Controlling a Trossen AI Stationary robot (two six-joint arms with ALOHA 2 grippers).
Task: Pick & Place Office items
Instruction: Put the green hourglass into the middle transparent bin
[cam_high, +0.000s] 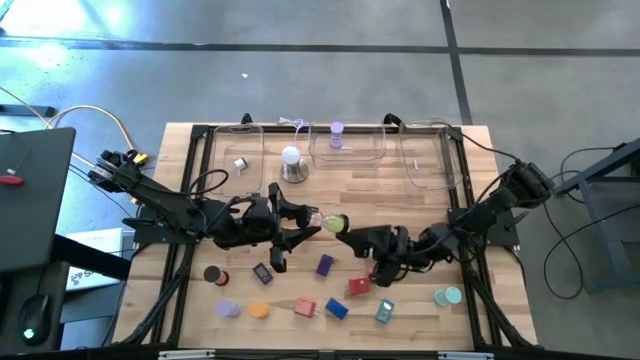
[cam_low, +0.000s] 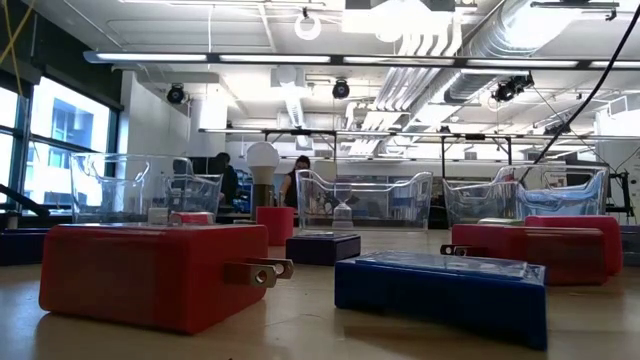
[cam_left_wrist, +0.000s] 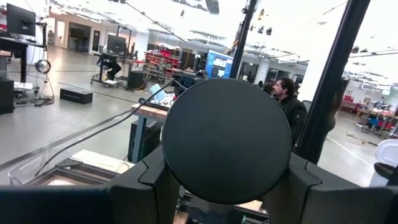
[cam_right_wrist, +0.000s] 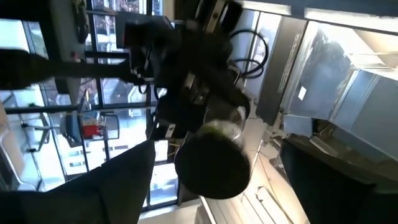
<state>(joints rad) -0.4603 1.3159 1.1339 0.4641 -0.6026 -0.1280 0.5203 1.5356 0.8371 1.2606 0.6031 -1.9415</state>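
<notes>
My left gripper (cam_high: 316, 222) is above the table's middle, shut on a yellow-green sand timer. The left wrist view shows the timer's round black face (cam_left_wrist: 227, 140). My right gripper (cam_high: 352, 237) is open just to the right of the timer, which sits in the gap between its fingers (cam_right_wrist: 127, 180) without touching either. Other office items lie on the near half of the table: a black roll (cam_high: 212, 273), purple blocks (cam_high: 325, 265), a red block (cam_high: 359, 286), an orange roll (cam_high: 259, 310), a blue block (cam_high: 336, 309) and a teal roll (cam_high: 449, 296). My left gripper pinches the timer by its round rim (cam_left_wrist: 174, 163), one finger on each side. The timer's flat black face is turned back toward the wrist. The fingers come about level from the table's left. The timer is lifted clear of the table.
Three clear trays (cam_high: 432, 160) stand along the far edge. A lilac sand timer is in the middle tray. A white dome (cam_high: 291, 165) stands in front of the trays. In the low view, a red block (cam_low: 150, 275) and a blue block (cam_low: 440, 290) lie close to the camera.
</notes>
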